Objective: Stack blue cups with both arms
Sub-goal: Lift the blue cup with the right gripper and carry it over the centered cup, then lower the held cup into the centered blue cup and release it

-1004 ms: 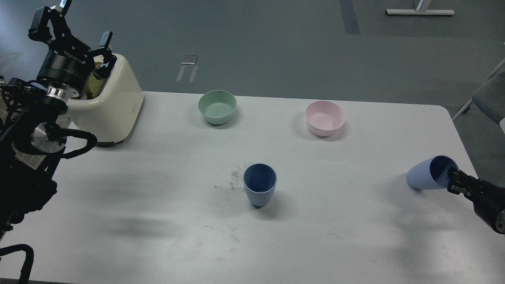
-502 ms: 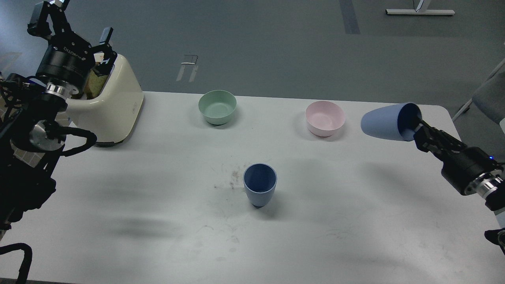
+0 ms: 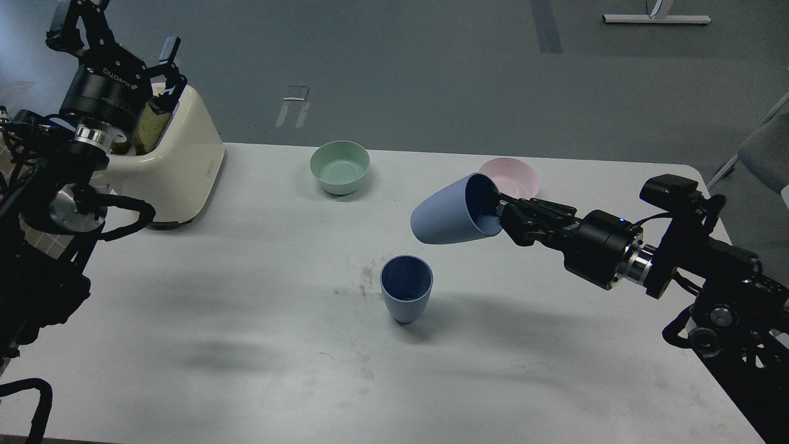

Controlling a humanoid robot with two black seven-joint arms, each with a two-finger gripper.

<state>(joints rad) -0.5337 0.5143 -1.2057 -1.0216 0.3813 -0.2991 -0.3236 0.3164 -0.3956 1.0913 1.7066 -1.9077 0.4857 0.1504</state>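
The darker blue cup (image 3: pixel 405 288) stands upright in the middle of the white table (image 3: pixel 246 320). My right gripper (image 3: pixel 500 213) is shut on the rim of the lighter periwinkle cup (image 3: pixel 449 211). It holds that cup on its side in the air, base pointing left, just above and right of the darker cup. My left gripper (image 3: pixel 114 31) is open and empty, raised at the far left above the cream appliance.
A cream appliance (image 3: pixel 175 163) stands at the table's back left, under my left gripper. A mint-green bowl (image 3: pixel 339 166) sits at the back centre. A pale pink bowl (image 3: pixel 515 176) sits behind my right gripper, partly hidden by the held cup.
My right arm has lifted the periwinkle cup from the table's right side and carried it left, to just above the darker cup. The left gripper rose slightly.
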